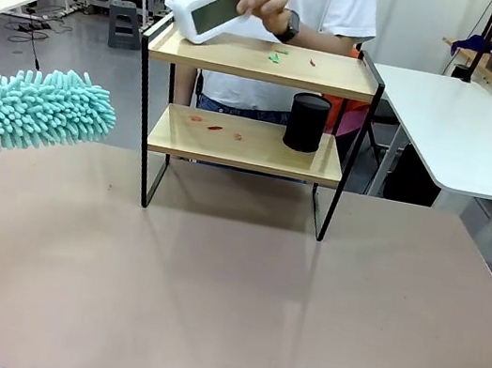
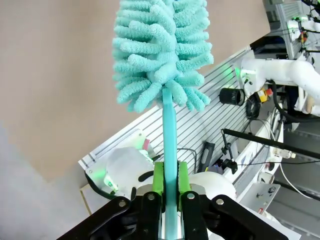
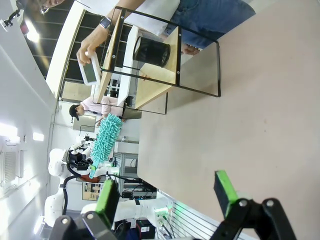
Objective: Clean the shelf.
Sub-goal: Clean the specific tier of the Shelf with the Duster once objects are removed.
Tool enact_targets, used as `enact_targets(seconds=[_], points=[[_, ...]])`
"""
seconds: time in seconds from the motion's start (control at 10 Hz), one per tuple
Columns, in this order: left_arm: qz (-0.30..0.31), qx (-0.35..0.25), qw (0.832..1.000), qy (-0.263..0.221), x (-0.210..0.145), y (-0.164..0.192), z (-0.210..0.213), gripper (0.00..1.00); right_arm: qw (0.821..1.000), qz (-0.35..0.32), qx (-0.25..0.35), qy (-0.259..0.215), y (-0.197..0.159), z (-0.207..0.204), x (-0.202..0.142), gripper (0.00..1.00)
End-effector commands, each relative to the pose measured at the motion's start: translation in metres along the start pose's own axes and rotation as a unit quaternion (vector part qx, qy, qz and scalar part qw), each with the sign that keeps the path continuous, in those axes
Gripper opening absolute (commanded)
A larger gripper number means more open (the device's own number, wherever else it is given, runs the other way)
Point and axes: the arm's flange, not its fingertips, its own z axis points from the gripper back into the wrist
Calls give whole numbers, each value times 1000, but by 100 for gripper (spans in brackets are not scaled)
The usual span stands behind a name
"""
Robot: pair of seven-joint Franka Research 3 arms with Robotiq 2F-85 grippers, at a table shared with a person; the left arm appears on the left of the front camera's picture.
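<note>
The shelf stands at the far middle of the brown table, two light wooden boards in a black frame; the right wrist view shows the shelf sideways. Small red and green scraps lie on its top board, red ones on the lower board beside a black cylinder. A person's hand lifts a white device off the top board's left end. My left gripper is shut on the handle of a teal fluffy duster, whose head hangs left of the shelf. My right gripper is open and holds nothing.
White tables stand to the right and far left. The brown tabletop in front of the shelf is bare. The person stands right behind the shelf.
</note>
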Motion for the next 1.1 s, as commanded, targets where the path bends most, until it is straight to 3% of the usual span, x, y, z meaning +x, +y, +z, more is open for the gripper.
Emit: enact_targets(seconds=[0.0,0.5,0.6,0.8,1.0], points=[[2,-11,1000,-9,1,-3,4,0,1000,14,8,-6,1,-1,3,100],[2,-11,1000,-9,1,-3,4,0,1000,14,8,-6,1,-1,3,100],[0,0,1000,0,0,0,0,12,1000,14,8,-6,1,-1,3,100],[30,78,994,-69,18,-60,42,12,1000,14,8,-6,1,-1,3,100],[37,160,981,-100,62,-126,85,12,1000,14,8,-6,1,-1,3,100]])
